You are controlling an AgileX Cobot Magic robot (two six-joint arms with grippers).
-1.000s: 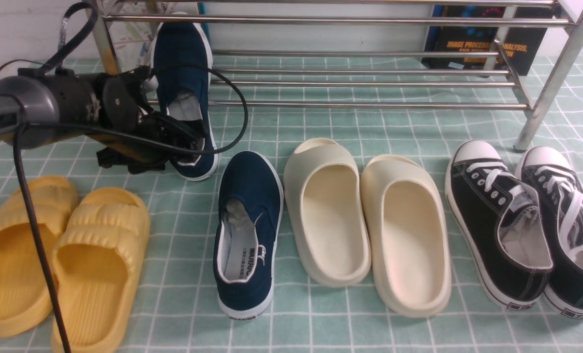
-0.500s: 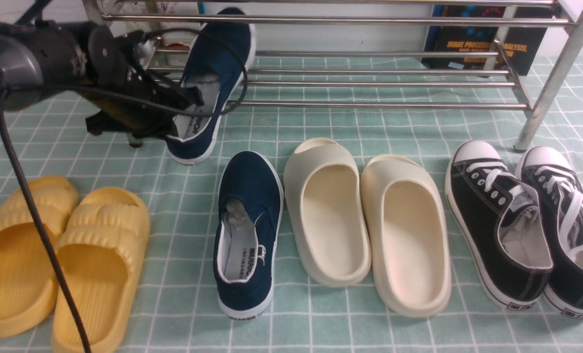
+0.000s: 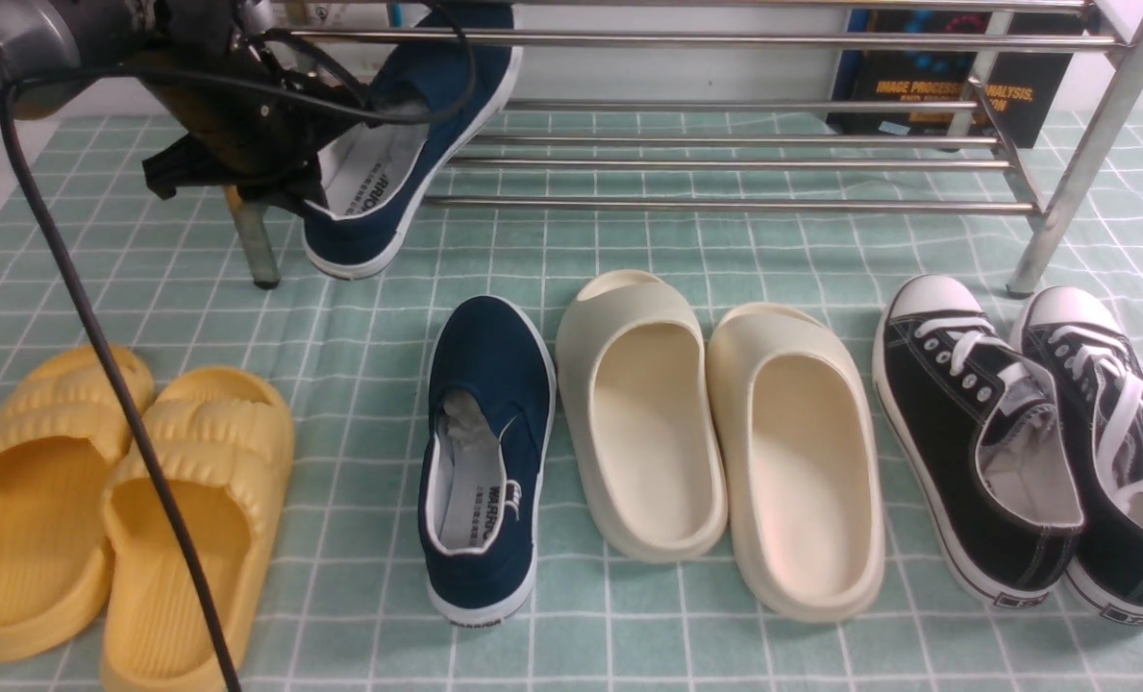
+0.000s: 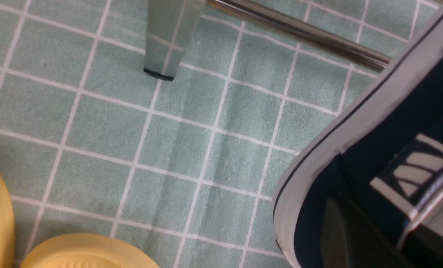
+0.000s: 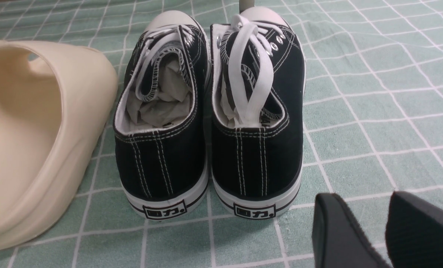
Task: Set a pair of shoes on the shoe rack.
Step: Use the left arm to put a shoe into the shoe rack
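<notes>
A navy shoe [image 3: 436,115] hangs tilted at the left end of the rack [image 3: 725,204], toe up among the bars, heel low and clear of the bench [image 3: 360,317]. The left gripper [image 3: 307,183] has its jaws clamped on the shoe's heel rim. The left wrist view shows the grip close up: a dark finger [image 4: 340,230] pressed against the shoe's navy side, above green checked cloth. The other navy shoe [image 3: 484,452] lies flat on the bench, between the yellow slides [image 3: 119,509] and the cream slides [image 3: 715,432]. Only the right wrist view shows the right gripper [image 5: 381,238], jaws apart and empty, just behind the heels of the black sneakers [image 5: 210,123].
</notes>
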